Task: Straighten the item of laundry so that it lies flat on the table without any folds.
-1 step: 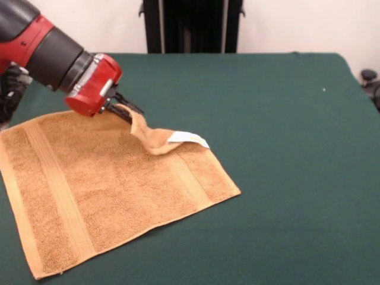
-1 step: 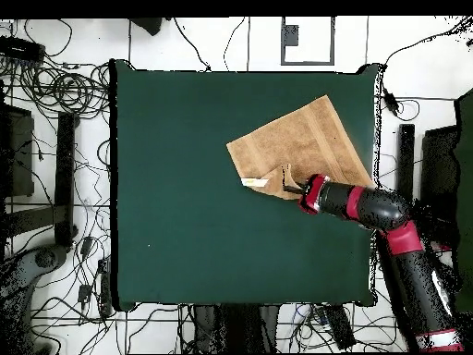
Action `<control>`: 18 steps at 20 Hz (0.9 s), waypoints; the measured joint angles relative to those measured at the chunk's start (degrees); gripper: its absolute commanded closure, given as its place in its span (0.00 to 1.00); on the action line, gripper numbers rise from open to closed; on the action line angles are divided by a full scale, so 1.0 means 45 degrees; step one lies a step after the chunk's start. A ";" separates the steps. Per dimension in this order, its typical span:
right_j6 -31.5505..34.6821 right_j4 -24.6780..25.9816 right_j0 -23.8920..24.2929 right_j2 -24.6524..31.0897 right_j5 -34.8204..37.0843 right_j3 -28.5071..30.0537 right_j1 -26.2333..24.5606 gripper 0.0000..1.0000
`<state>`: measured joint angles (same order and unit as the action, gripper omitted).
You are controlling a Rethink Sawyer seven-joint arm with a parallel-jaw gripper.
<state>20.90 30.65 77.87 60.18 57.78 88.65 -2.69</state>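
Note:
The item of laundry (image 1: 113, 184) is an orange-tan towel spread over the left part of the green table (image 1: 285, 148). Most of it lies flat, with woven bands showing near two ends. Its far right corner is folded over and raised, and a white tag (image 1: 189, 139) shows on the turned-up part. My gripper (image 1: 124, 111) is shut on that raised fold, with the red wrist just behind it. From overhead, the towel (image 2: 300, 143) sits near the table's right edge (image 2: 372, 120), and the gripper (image 2: 294, 188) holds the folded corner at the towel's lower side.
A black stand (image 1: 190, 27) rises behind the table's far edge. In the overhead view, cables (image 2: 65, 92) and equipment lie on the floor around the table. The arm (image 2: 406, 250) comes in over the table's right edge.

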 measured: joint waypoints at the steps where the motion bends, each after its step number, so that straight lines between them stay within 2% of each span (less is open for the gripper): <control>1: -0.0001 0.0039 0.0007 0.0000 0.0055 0.0051 -0.0025 1.00; 14: -0.0002 0.0468 0.0602 0.0006 0.1362 0.1405 0.0379 1.00; 18: -0.0028 0.1116 0.0792 -0.0002 0.1644 0.1580 0.0622 1.00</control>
<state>20.78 35.67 81.44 60.17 65.18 95.76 0.11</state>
